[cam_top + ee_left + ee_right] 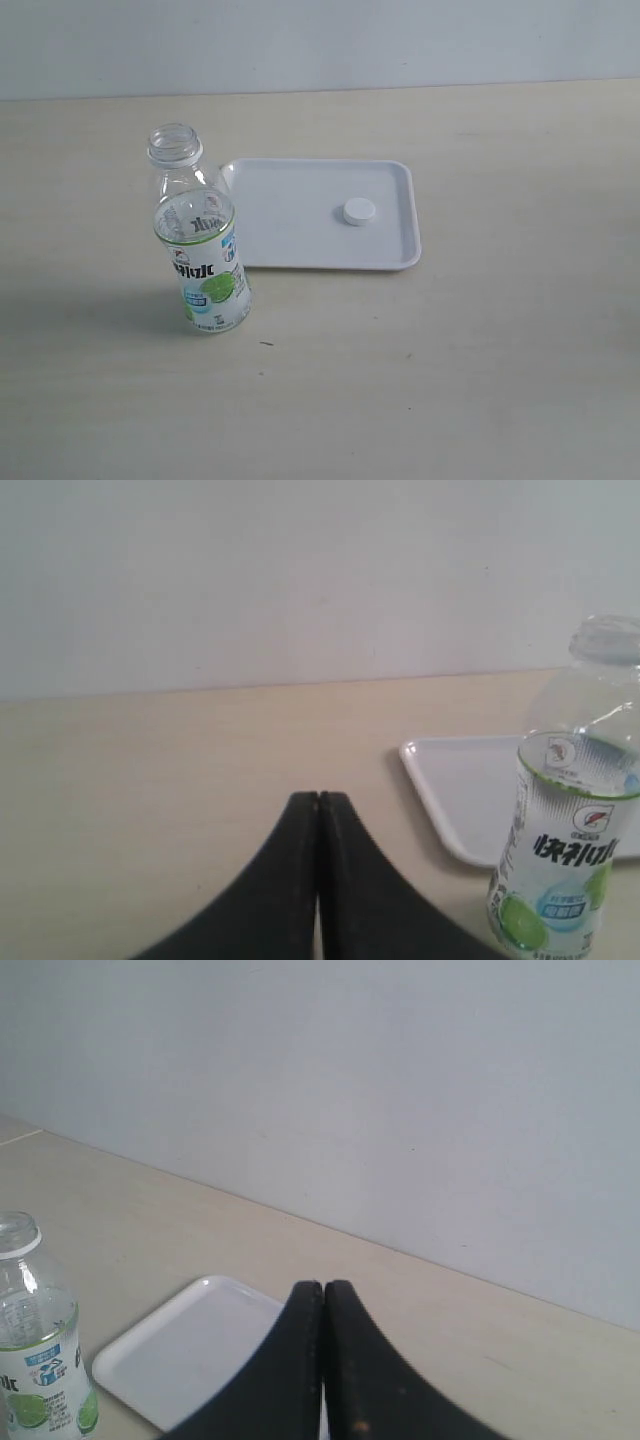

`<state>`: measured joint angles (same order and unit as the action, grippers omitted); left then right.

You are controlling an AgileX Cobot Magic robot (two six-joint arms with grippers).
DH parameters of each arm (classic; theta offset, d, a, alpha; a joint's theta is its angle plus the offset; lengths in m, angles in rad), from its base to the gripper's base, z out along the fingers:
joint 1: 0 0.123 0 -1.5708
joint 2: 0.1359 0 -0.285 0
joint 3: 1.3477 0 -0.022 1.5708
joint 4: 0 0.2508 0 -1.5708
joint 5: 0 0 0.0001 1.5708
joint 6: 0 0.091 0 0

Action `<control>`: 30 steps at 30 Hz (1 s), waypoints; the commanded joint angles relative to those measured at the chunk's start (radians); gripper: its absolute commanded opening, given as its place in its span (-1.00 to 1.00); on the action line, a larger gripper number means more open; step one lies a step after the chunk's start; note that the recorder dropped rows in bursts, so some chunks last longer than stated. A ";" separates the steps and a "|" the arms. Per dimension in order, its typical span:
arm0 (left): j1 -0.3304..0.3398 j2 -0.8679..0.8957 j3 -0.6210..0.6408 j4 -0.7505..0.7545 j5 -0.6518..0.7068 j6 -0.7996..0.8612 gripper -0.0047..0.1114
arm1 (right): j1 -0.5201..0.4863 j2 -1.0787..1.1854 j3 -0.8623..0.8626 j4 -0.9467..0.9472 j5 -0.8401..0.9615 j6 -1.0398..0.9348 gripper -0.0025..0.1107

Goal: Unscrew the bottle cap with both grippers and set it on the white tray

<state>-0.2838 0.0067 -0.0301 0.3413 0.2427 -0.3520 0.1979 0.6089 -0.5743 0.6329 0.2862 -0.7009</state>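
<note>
The clear bottle (200, 250) stands upright on the table with its threaded neck bare, just left of the white tray (300, 245). The small white bottle cap (359, 211) lies on the tray, right of its middle. Neither arm shows in the exterior view. In the left wrist view my left gripper (318, 798) is shut with nothing between its black fingers, well away from the bottle (565, 830) and the tray (450, 800). My right gripper (323, 1286) is likewise shut and empty, held up well short of the tray (180, 1355); the bottle (35, 1340) stands off to its left. The cap is hidden in both wrist views.
The pale wooden table (480, 370) stretches around the bottle and tray, ending at a plain light wall (320, 40) at the back. A faint dark speck (266, 343) lies on the table in front of the bottle.
</note>
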 commanded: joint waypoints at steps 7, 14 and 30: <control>0.138 -0.007 0.030 0.003 0.021 -0.077 -0.92 | -0.001 -0.002 0.003 0.004 -0.001 0.000 -0.96; 0.224 -0.007 0.030 0.001 0.091 -0.101 -0.92 | -0.001 -0.002 0.003 0.004 -0.001 0.000 -0.96; 0.224 -0.007 0.030 -0.214 0.122 0.080 -0.92 | -0.001 -0.002 0.003 0.004 -0.001 0.000 -0.96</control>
<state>-0.0620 0.0067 -0.0029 0.2192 0.3719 -0.3754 0.1979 0.6089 -0.5743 0.6329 0.2883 -0.7009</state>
